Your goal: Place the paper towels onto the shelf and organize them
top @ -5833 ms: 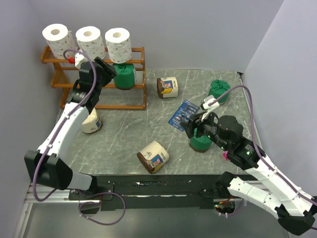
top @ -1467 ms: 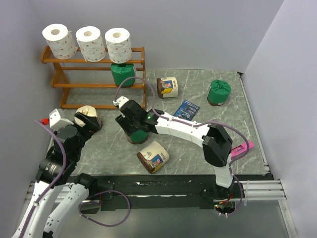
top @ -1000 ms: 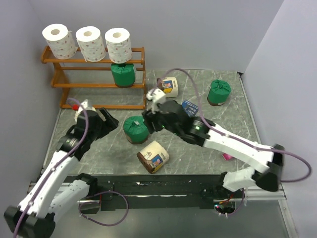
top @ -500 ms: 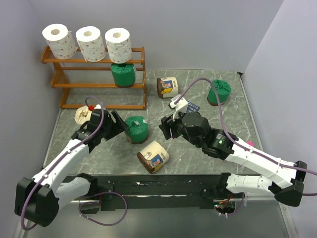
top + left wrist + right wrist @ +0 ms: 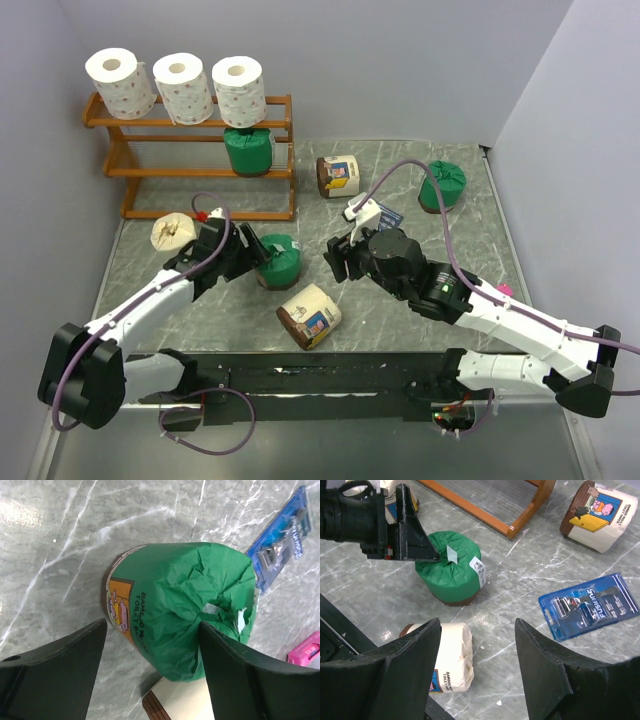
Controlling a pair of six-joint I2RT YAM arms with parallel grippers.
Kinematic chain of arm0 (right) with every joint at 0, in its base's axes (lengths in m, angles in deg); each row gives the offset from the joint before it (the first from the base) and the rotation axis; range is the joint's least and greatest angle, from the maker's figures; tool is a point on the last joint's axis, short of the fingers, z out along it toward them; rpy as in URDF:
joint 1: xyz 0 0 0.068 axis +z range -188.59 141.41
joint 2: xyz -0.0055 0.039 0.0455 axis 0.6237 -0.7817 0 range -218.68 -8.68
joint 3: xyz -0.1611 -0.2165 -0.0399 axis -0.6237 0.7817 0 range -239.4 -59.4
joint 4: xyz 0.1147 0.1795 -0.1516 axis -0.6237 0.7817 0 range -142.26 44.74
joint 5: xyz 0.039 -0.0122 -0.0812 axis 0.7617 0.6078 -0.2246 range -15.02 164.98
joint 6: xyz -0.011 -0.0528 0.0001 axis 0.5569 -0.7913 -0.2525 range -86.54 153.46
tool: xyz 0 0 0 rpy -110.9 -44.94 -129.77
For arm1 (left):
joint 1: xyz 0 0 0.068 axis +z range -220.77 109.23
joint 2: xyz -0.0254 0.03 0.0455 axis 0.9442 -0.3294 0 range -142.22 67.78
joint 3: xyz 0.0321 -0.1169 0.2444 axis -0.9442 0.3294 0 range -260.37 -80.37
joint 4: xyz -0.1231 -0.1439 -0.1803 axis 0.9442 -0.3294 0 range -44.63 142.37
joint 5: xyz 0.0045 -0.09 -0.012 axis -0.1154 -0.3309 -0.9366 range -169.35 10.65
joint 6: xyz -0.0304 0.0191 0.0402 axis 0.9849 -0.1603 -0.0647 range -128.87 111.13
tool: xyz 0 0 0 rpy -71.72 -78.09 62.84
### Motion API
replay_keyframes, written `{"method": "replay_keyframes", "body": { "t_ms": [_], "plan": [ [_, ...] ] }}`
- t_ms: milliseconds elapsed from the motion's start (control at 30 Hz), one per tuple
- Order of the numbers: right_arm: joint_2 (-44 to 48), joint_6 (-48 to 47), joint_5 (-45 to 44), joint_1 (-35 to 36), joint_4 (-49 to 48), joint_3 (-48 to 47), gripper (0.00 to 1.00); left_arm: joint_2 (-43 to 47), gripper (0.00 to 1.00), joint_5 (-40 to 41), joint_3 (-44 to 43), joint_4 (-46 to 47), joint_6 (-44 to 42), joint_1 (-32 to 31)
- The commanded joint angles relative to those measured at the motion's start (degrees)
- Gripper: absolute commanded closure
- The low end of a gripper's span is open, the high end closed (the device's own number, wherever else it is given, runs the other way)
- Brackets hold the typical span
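Note:
The shelf [image 5: 262, 213] holds three white rolls [image 5: 183, 86] on top and a green roll [image 5: 248, 152] on its middle tier. A second green roll [image 5: 279, 258] stands on the table. My left gripper [image 5: 256, 256] is open with one jaw over the top of this roll [image 5: 185, 605] and the other off its side, not closed on it. My right gripper [image 5: 340, 262] is open and empty just right of it, above the table [image 5: 477, 622]. A third green roll [image 5: 441, 187] stands far right. Cream-and-brown rolls lie by the shelf's left foot [image 5: 170, 231], at the back middle [image 5: 339, 174] and at the front [image 5: 309, 315].
A flat dark-blue packet [image 5: 389, 213] lies partly under my right arm and shows whole in the right wrist view [image 5: 590, 605]. A small pink item [image 5: 503, 289] lies at the right. Grey walls close the left, back and right sides.
My left gripper has moved right and now has one jaw over the top of the green roll on the table. My right arm has barely moved since half a second ago.

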Motion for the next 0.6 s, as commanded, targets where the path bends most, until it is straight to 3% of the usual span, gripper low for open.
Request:
{"method": "replay_keyframes", "body": {
  "t_ms": [0, 233, 567],
  "plan": [
    [0.62, -0.41, -1.3, -0.26, -1.92, -0.5, 0.32, -2.51, 0.21, 2.6, -1.55, -0.29, -0.36, -1.04],
    [-0.08, -0.23, -1.48, -0.27, -1.57, -0.24, 0.32, -6.91, 0.28, 5.42, -3.14, -2.22, -1.59, -2.36],
    [1.85, -0.58, -2.8, -0.18, -0.69, 0.99, 0.32, -7.44, 0.53, 7.7, -8.58, -7.4, -1.77, -3.67]
  ]
}}
